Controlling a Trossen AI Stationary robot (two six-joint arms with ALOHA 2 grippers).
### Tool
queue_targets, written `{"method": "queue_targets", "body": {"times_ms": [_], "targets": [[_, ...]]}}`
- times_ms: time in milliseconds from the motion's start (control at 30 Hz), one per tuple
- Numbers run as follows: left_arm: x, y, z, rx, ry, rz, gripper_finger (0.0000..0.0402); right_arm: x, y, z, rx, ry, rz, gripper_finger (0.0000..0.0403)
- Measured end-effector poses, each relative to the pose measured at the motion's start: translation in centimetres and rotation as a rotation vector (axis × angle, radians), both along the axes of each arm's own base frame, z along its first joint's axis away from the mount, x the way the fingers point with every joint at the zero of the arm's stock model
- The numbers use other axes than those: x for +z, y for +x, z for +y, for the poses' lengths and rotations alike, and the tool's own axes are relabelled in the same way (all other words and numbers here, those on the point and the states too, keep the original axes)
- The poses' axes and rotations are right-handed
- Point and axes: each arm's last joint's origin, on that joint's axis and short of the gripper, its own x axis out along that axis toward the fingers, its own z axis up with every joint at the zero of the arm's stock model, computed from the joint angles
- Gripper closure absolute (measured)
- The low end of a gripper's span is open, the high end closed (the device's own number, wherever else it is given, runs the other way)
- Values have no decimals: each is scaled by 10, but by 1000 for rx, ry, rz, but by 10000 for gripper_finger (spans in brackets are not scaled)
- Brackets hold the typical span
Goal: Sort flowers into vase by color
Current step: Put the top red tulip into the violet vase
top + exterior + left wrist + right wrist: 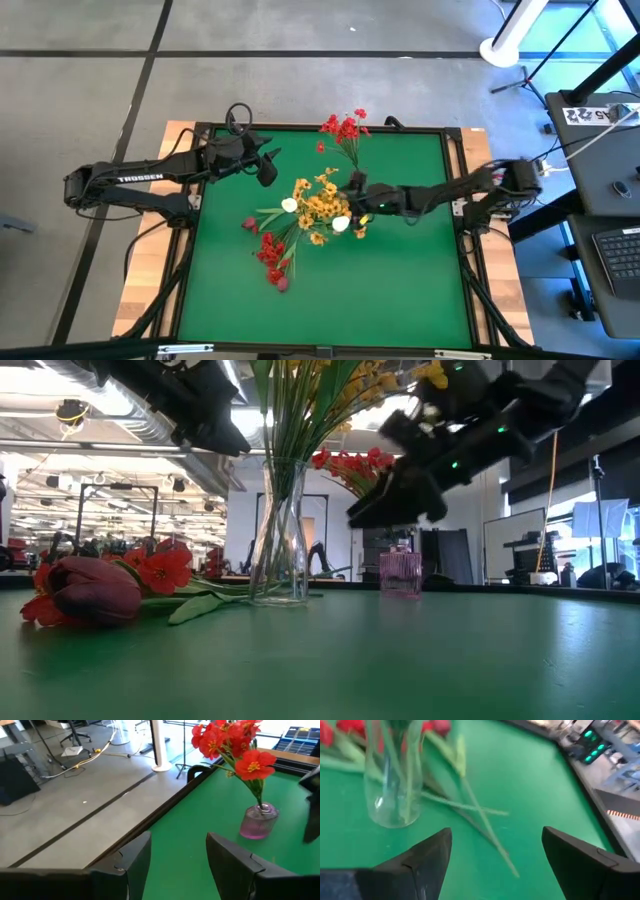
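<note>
A tall clear glass vase (280,530) stands near the middle of the green desk (400,290), filled with yellow blossoms (318,205) on green stems, with white tulip buds (289,205) showing at the edges of the bunch. The right hand (352,190) hovers above the desk just beside this vase, on the side toward the right arm's base, its two fingers (425,857) spread apart and holding nothing (the vase's glass wall (390,780) and loose green stems (480,820) lie ahead of it in the right wrist view). Beyond the clear vase, near the desk's far edge, a small pink glass vase (258,821) holds a cluster of red blossoms (235,742). On the near side of the clear vase, more red blossoms (268,250) and a dark maroon bud (90,592) lie flat on the desk, their stems pointing toward the vase. The left hand (268,168) hangs off the clear vase's far left, toward the desk's far left corner, its fingers (132,857) also open and empty, facing the pink vase.
</note>
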Motion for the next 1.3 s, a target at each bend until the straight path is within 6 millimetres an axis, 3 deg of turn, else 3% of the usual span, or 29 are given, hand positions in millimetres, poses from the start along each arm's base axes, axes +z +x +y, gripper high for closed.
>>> {"method": "queue_targets", "body": {"times_ms": [233,633,1067,1300], "targets": [[0,1,-2,-28,-15,-6,218,-25,28,-12,23,11,145,96],[0,1,-2,-33,-17,-6,218,-35,28,-46,1,139,152,177],[0,1,-2,-32,-24,-15,218,-56,33,-47,-32,129,177,238],[0,2,-3,-41,-33,-19,218,-56,33,-47,-55,142,168,284]]}}
